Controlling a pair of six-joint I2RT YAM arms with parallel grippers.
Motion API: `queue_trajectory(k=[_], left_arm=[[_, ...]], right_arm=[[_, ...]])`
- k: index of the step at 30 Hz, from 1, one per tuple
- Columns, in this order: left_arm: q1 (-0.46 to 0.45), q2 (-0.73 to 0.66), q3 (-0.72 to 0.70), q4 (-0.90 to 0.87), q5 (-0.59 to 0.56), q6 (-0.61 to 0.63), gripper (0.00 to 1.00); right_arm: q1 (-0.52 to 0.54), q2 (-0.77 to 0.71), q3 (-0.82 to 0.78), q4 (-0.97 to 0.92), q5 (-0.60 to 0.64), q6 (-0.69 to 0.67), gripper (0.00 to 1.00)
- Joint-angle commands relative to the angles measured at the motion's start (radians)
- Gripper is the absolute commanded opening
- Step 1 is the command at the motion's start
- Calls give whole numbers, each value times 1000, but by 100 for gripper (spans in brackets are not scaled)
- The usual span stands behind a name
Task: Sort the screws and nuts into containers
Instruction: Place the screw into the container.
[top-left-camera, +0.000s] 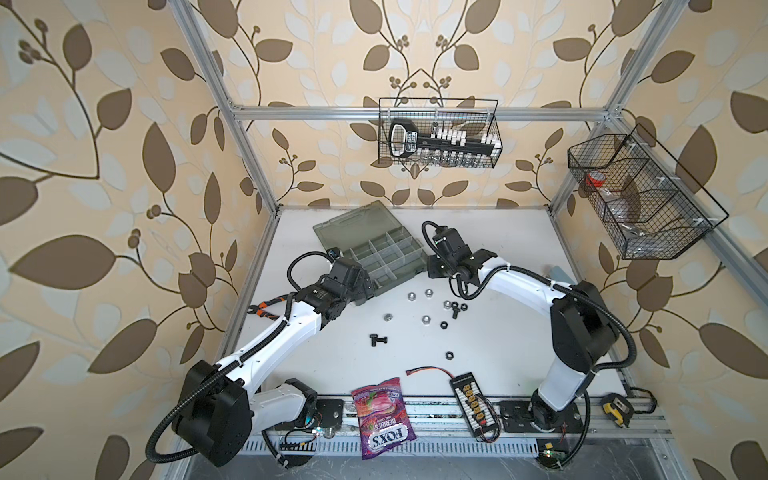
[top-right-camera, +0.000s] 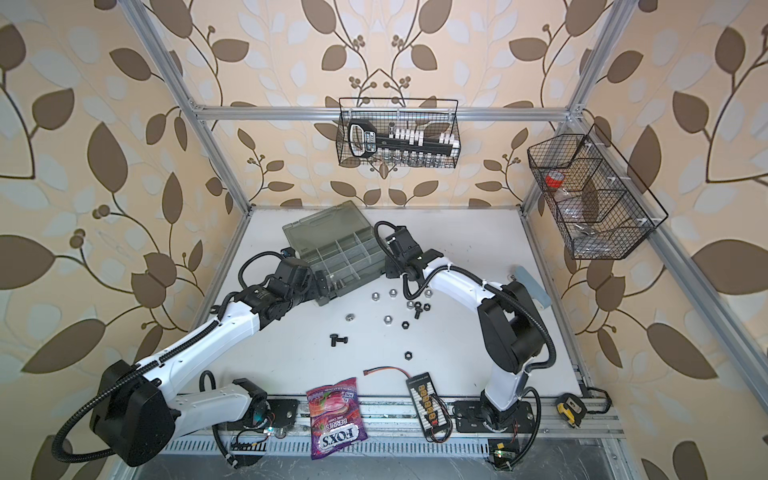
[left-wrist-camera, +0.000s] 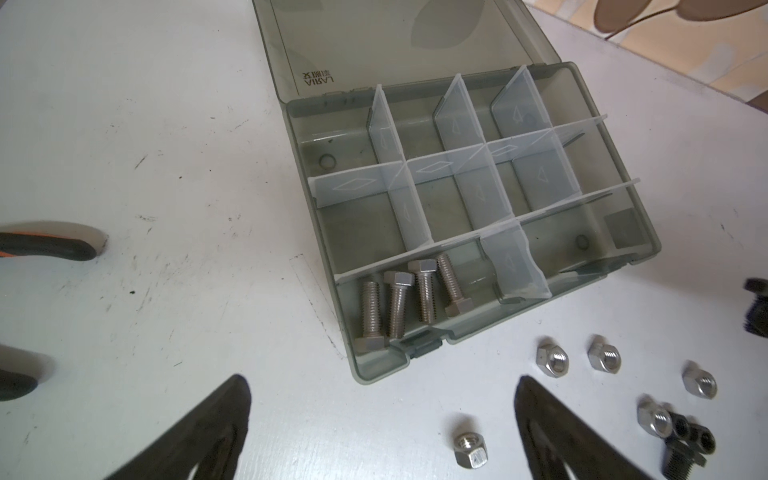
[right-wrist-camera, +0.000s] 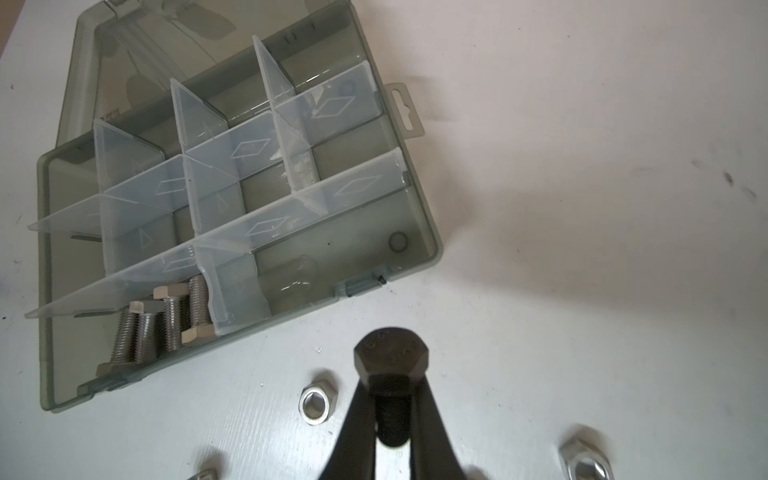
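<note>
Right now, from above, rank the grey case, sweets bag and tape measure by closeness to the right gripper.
1. Grey case, right beside the right gripper.
2. Sweets bag, front edge, centre.
3. Tape measure, front right corner.

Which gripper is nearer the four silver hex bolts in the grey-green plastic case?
Left. Left gripper hovers beside the silver bolts' corner; right gripper, shut on a black bolt, is off the case's other end.
</note>
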Motion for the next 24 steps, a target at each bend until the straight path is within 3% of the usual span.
queue_trajectory(k=[1,17,20,24], left_arm=[[10,-29,-3,-24,11,-26,99],[10,-41,-20,-44,33,-34,99],[10,-54,-25,-49,34,-34,99],[10,-69,-33,-73,48,-31,99]], right_arm=[[4,66,77,4,-26,-54,0],[-3,295,286,-4,-24,-99,0],[-6,319,308,-8,-29,-100,14],[-8,332,326,-20,-34,-100,25]])
